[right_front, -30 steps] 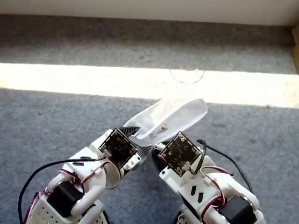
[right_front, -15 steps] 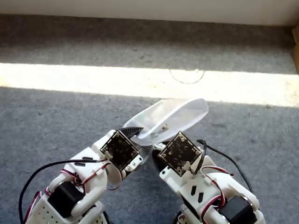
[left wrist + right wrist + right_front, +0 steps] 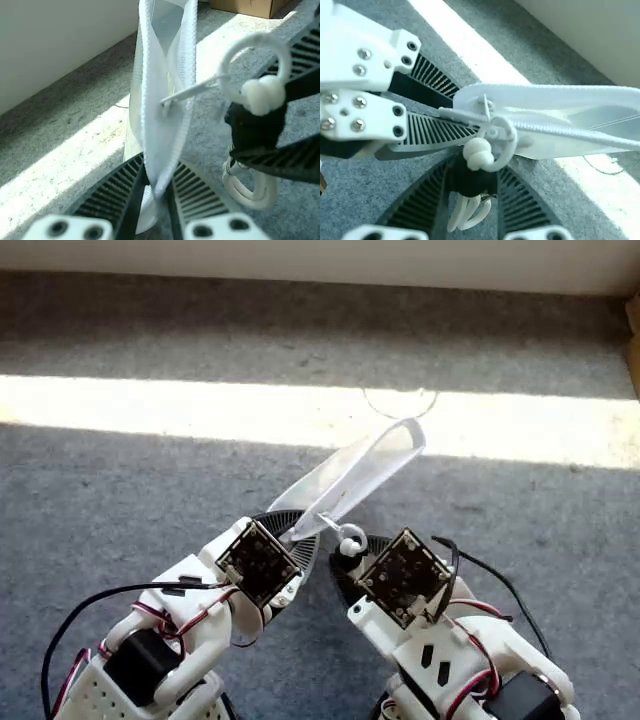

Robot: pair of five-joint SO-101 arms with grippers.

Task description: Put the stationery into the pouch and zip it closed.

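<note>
So, we clamp the left jaws shut on the pouch (image 3: 159, 125) at its near end to anchor it, while the right jaws pinch the zipper pull (image 3: 492, 142) by its cord, ready to zip.

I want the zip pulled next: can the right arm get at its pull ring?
Likely yes. The pull ring sits right at the right hand, which is shut on the black piece under its knot; the left hand pinches the pouch beside it, not between.

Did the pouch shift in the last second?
Yes. The far end of the pouch swung into the sunlit strip, nearer the wire loop.
</note>
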